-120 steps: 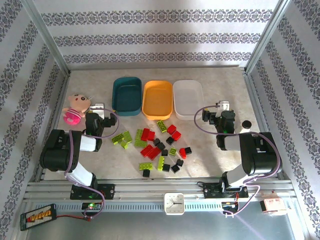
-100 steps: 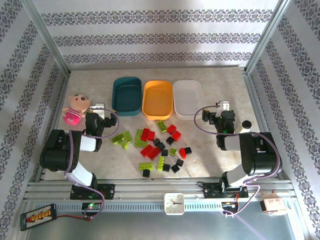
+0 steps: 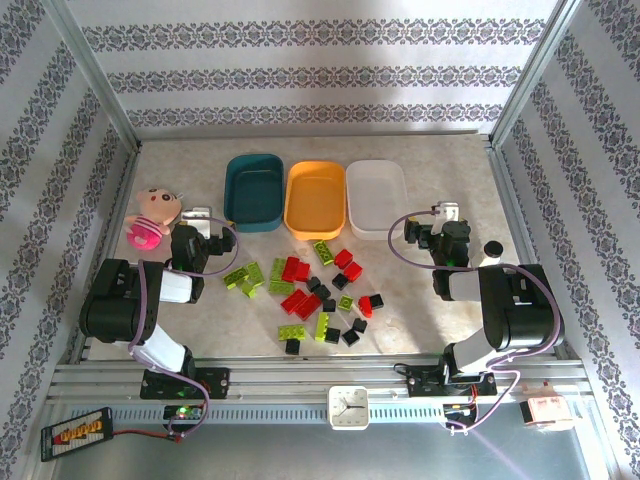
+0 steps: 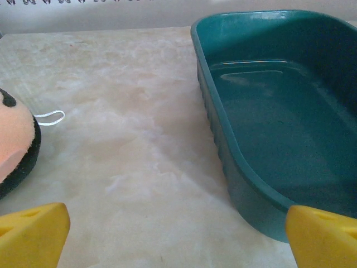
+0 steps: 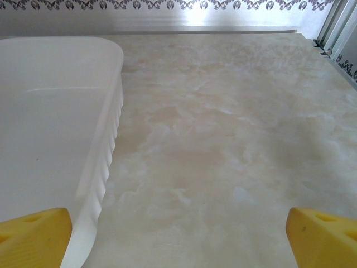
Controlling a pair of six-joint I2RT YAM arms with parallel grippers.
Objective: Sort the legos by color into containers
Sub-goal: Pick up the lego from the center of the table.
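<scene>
While the dark teal plastic tub [image 3: 252,190], orange tub [image 3: 316,198] and white tub [image 3: 376,196] sat empty, we judged sorting unstarted: green, red and black studded plastic bricks [image 3: 315,290] lay scattered before them; left gripper [image 4: 177,237] and right gripper [image 5: 178,237] gaped, holding nothing.

Bare tabletop [image 4: 128,156] lies open between the plush doll [image 4: 14,145] and the teal tub [image 4: 268,111], and right of the white tub [image 5: 56,123].

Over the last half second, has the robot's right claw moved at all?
No. In the overhead view, the right claw sits in the same spot as before, just off the near right corner of the white tub.
</scene>
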